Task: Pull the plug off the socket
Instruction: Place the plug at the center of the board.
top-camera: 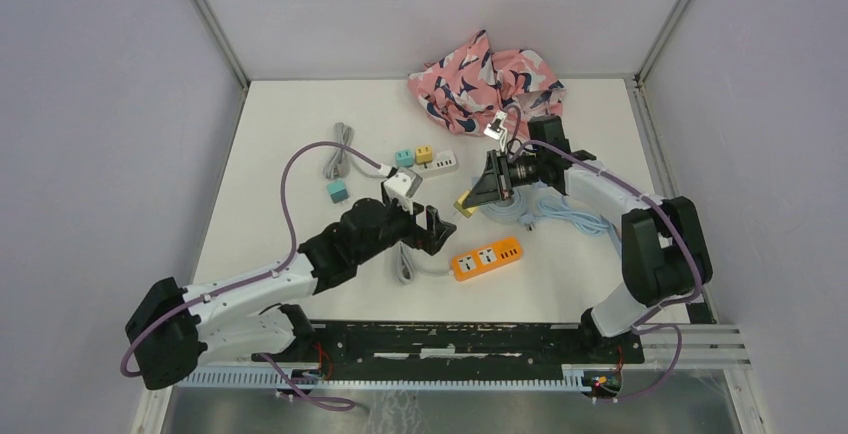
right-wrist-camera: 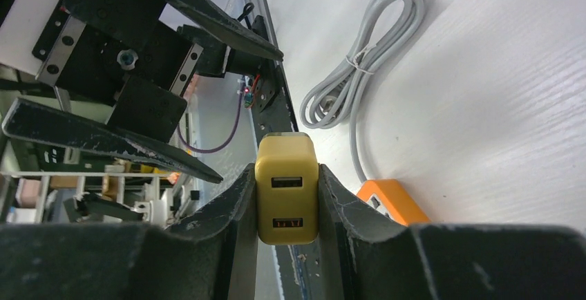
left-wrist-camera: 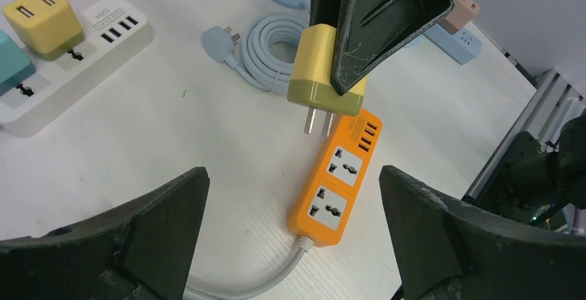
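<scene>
Up over the white counter [top-camera: 290,124], the right hand [top-camera: 472,200] is pinching a yellow plug [top-camera: 466,205] tight between its two fingers; the plug is in the air and sits in no socket; from the left wrist you can see its two metal pins [left-wrist-camera: 318,117] bare and pointing down at the counter; from the right wrist you can see the two little slots on its yellow face [right-wrist-camera: 287,189]; just under and past the plug lies an orange socket strip [top-camera: 486,257] flat on the counter, with its grey cord [right-wrist-camera: 352,72] looped up beside it; the left hand [top-camera: 437,229] is spread wide and holds nothing, and it waits low near the orange strip, facing the plug; a white socket strip [left-wrist-camera: 76,58] with a yellow block and a teal block on it lies farther back; a blue cord [left-wrist-camera: 266,44] is coiled under the right arm; a pink cloth [top-camera: 485,79] is bunched at the far edge.
</scene>
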Available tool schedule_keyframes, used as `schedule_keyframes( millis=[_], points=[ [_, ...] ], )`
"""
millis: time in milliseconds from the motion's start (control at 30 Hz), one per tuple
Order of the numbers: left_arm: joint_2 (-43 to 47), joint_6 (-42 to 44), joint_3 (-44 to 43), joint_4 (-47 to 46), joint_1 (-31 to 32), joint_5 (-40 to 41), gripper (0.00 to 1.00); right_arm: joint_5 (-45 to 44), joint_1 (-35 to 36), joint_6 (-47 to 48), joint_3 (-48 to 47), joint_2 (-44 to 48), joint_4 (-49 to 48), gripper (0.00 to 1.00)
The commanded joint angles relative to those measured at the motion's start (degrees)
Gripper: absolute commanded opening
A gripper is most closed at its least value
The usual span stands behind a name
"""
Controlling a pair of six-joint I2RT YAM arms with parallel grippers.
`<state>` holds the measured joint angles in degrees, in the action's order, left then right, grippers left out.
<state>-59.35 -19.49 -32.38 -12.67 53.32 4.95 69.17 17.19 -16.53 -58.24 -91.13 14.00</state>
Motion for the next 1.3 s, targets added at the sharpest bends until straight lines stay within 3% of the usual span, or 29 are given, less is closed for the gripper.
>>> schedule_keyframes(
  millis=[0, 300, 600, 933, 1000, 1133, 1167, 1267],
  points=[
    [-2.6, -3.8, -4.6, 2.2, -0.3, 2.4, 1.0, -0.4, -0.2, -8.1, -1.3, -2.3, -2.6, 0.02],
    [-12.5, -6.3, -13.1, 8.1, -0.1, 3.0, 0.97, -1.3, -0.1, -10.7, -2.6, -7.5, 0.2, 0.01],
    [-24.0, -4.5, -25.1, 19.7, 2.7, 11.0, 0.92, -0.8, -0.1, -11.6, -3.8, -9.9, 2.6, 0.02],
    [-29.9, -2.9, -29.3, 21.5, 3.1, 7.8, 0.6, -0.6, 0.0, -10.7, -4.2, -10.3, 4.0, 0.02],
    [-29.9, -2.6, -29.2, 21.4, 3.1, 7.3, 0.51, -0.5, 0.1, -10.5, -4.4, -10.4, 4.3, 0.06],
    [-29.3, -1.8, -27.8, 20.3, 3.1, 7.3, 0.11, -0.7, 0.1, -9.2, -4.9, -10.3, 6.3, 0.22],
    [-28.8, -1.7, -27.1, 19.8, 3.0, 7.9, 0.05, -0.9, 0.1, -8.4, -5.3, -10.2, 7.2, 0.28],
    [-26.7, -2.0, -23.9, 18.0, 2.9, 10.7, 0.03, -1.9, 0.2, -3.5, -7.1, -9.7, 11.9, 0.43]
  ],
)
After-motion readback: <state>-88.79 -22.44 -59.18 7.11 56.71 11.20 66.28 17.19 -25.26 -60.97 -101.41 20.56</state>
